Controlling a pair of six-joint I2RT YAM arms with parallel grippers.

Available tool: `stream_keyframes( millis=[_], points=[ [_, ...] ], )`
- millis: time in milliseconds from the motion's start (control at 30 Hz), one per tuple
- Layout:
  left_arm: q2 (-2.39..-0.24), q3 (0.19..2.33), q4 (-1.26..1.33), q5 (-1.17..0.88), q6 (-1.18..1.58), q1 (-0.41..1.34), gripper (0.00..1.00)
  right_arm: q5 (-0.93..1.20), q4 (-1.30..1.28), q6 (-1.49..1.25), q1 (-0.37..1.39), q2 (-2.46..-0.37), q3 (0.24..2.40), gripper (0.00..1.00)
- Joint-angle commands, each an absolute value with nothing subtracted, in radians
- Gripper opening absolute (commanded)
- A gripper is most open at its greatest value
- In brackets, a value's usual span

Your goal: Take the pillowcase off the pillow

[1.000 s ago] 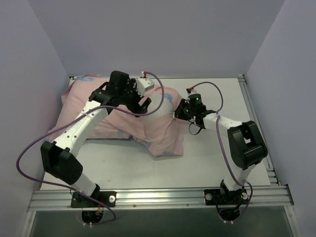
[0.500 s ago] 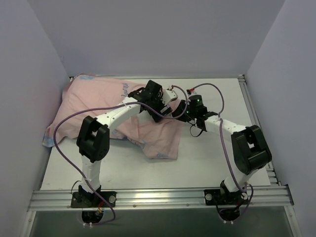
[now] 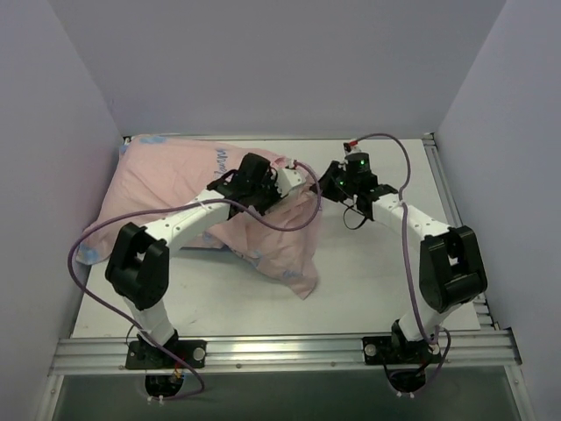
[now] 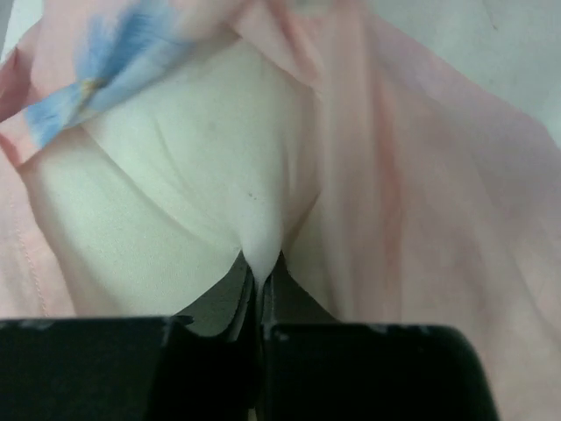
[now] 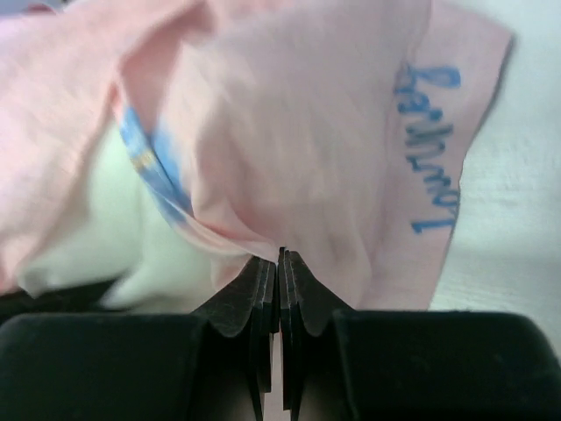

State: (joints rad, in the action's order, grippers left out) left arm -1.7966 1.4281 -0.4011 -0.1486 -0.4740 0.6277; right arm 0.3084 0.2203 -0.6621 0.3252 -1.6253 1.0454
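The pillowcase lies pink side out across the back left of the table, with a loose flap reaching toward the middle. In the left wrist view, my left gripper is shut on a pinch of the white pillow, which bulges out of the pink case. A blue hem crosses above it. My right gripper is shut on the pillowcase edge, with the pillow showing on the left. From above, the left gripper and right gripper sit close together at the case's opening.
The white table is enclosed by pale walls on the left, back and right. A metal rail runs along the near edge by the arm bases. Purple cables loop from both arms.
My left arm swung from over the case to its opening, and its jaws went from open to shut on the pillow. The right gripper drew back slightly, still holding the case edge.
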Motion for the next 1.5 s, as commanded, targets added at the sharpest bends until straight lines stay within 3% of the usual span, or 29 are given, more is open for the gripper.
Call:
stream_keyframes(
  millis=[0,233,333,500,700,967,1167,1367,1400,1467],
  points=[
    [-1.703,1.267,-0.523,-0.098,-0.624,0.658,0.02,0.115,0.164,-0.58,0.293,-1.629,1.208,0.0],
    [-1.605,1.155,-0.502,-0.097,-0.672,0.683,0.02,0.008,0.166,-0.634,0.258,-1.885,1.431,0.0],
    [-1.556,1.123,-0.454,-0.04,-0.615,0.672,0.02,-0.043,0.048,-0.621,0.232,-2.014,1.558,0.0],
    [-1.497,1.17,-0.439,-0.032,-0.425,0.572,0.02,-0.014,0.164,-0.618,0.203,-1.945,1.31,0.0],
    [-1.431,1.239,-0.451,-0.037,-0.394,0.489,0.02,0.055,0.215,-0.595,0.138,-1.936,1.152,0.0],
    [-1.381,1.428,-0.555,-0.305,-0.234,0.259,0.02,0.121,0.235,-0.581,0.12,-1.98,1.089,0.0],
    [-1.416,1.597,-0.578,-0.437,-0.114,0.25,0.02,0.138,0.242,-0.558,0.184,-1.993,1.065,0.0],
    [-1.45,1.557,-0.484,-0.426,-0.071,0.253,0.02,0.248,0.242,-0.503,0.229,-1.907,1.068,0.0],
    [-1.454,1.537,-0.462,-0.425,-0.064,0.255,0.02,0.259,0.214,-0.496,0.227,-1.852,1.089,0.04],
    [-1.471,1.5,-0.413,-0.414,-0.055,0.258,0.02,0.256,0.16,-0.46,0.227,-1.794,1.123,0.28]
  ],
)
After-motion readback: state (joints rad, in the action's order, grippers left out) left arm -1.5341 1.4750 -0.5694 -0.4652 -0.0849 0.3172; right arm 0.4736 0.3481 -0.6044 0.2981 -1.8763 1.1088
